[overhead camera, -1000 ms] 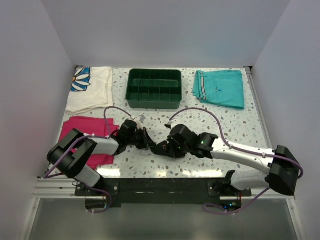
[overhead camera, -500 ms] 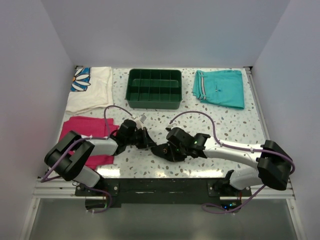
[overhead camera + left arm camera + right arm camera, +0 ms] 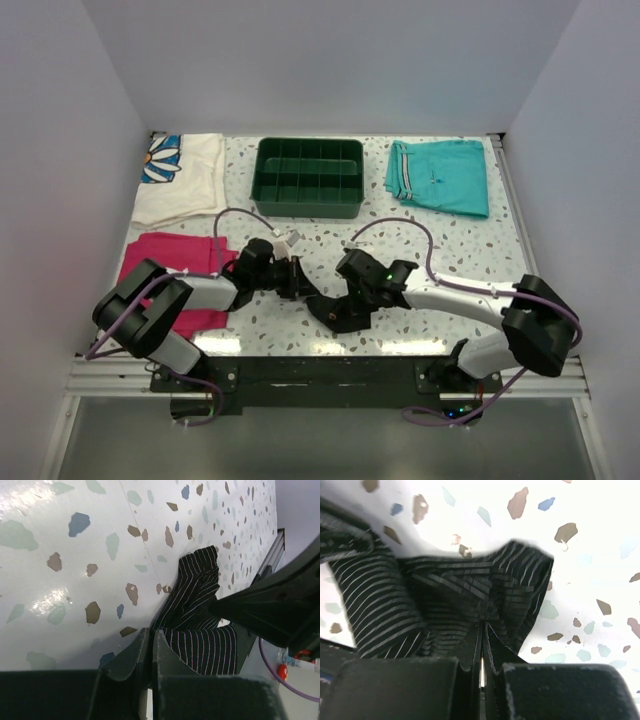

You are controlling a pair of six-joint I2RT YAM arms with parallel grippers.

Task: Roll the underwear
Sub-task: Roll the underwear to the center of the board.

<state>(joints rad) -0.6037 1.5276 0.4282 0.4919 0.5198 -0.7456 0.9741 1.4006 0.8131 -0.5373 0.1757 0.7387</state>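
Right tool (image 3: 481, 628) has dipped near the left tool (image 3: 151, 634), bunching the underwear (image 3: 450, 600) on the tabletop (image 3: 75, 555); each pinches striped fabric, so rolling looks underway.

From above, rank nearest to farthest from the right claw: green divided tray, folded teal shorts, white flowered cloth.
From the right gripper:
1. green divided tray, back centre.
2. folded teal shorts, back right.
3. white flowered cloth, back left.
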